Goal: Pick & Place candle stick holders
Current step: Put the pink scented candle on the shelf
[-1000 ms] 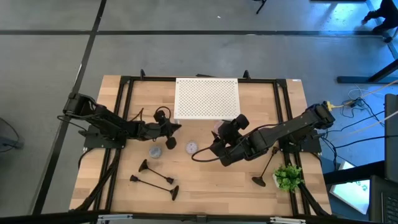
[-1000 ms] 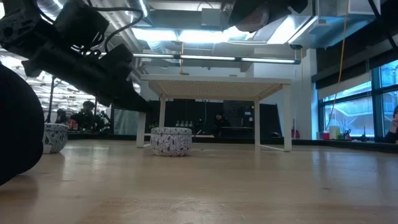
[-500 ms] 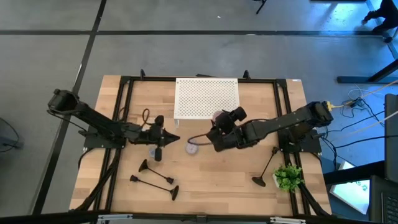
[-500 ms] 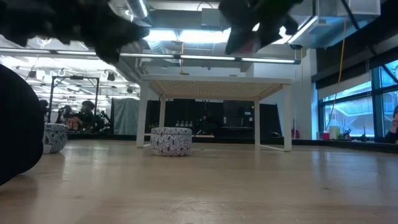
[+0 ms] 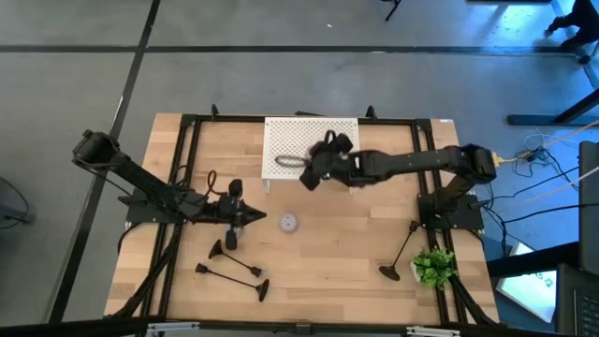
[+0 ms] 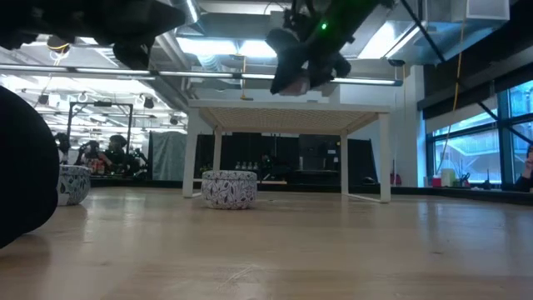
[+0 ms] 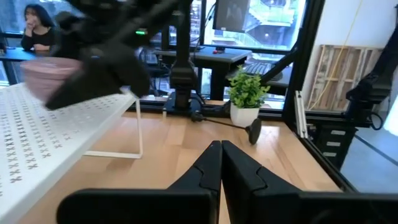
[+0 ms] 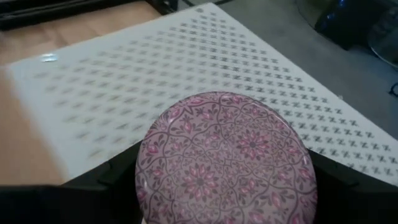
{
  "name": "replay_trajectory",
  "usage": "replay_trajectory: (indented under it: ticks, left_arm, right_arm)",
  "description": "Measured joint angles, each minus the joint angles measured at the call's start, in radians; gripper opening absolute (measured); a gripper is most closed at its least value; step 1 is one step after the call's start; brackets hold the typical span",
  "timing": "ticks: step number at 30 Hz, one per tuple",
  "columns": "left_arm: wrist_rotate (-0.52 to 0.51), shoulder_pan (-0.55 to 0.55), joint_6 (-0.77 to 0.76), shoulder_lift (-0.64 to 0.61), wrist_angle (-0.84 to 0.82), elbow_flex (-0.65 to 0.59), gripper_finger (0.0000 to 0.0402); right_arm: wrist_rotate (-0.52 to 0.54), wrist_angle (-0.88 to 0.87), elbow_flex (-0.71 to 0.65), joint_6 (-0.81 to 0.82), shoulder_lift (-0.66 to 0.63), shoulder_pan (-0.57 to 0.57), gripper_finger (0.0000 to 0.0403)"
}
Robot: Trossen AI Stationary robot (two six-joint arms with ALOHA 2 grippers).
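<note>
Three black candle stick holders lie on the wooden table: two near the front left [image 5: 232, 260] [image 5: 229, 277], and one at the right [image 5: 402, 251], also in the left wrist view [image 7: 236, 126]. My right gripper [image 5: 314, 173] is shut on a round pink patterned tin [image 8: 227, 155] above the white perforated shelf [image 5: 312, 140]. The tin also shows in the low view [image 6: 296, 82]. My left gripper [image 7: 220, 163] is shut and empty, above the table left of centre [image 5: 245, 217], beyond the front-left holders. My right gripper pinches the pink tin between its two fingers [image 8: 121, 177], one on each side of its round rim [image 8: 144, 168]. The tin's patterned top faces up. It is lifted clear, over the white shelf's top.
A blue-and-white tin [image 5: 288, 222] stands on the table at the centre, and another shows in the low view [image 6: 73, 183]. A small green potted plant [image 5: 432, 267] stands at the front right, beside the right holder's base [image 5: 390, 272].
My right gripper has gone down a little and toward the table's far edge with the pink tin, from the table's centre to above the white shelf. My left gripper has drawn back a little toward the near left.
</note>
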Motion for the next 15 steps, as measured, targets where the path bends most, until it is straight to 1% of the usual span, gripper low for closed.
replay_trajectory:
  ticks: [4, 8, 9, 11, 15]
  left_arm:
    - [-0.030, -0.020, -0.007, 0.000, 0.000, 0.000, 0.0003]
    - [-0.053, -0.039, -0.007, 0.000, 0.000, 0.000, 0.0002]
    - [-0.059, -0.043, -0.008, 0.000, 0.000, 0.000, 0.0003]
    - [-0.073, -0.053, -0.009, 0.000, 0.000, 0.000, 0.0003]
    - [-0.091, -0.072, -0.009, 0.000, 0.000, 0.000, 0.0002]
  right_arm:
    - [-0.048, 0.042, 0.000, -0.002, 0.000, -0.053, 0.0294]
    - [-0.141, 0.139, 0.000, -0.037, 0.000, -0.075, 0.0294]
    - [-0.148, 0.150, 0.000, -0.043, 0.000, -0.079, 0.0294]
    - [-0.142, 0.149, 0.000, -0.045, 0.000, -0.083, 0.0294]
    - [-0.093, 0.131, 0.000, -0.045, 0.000, -0.092, 0.0294]
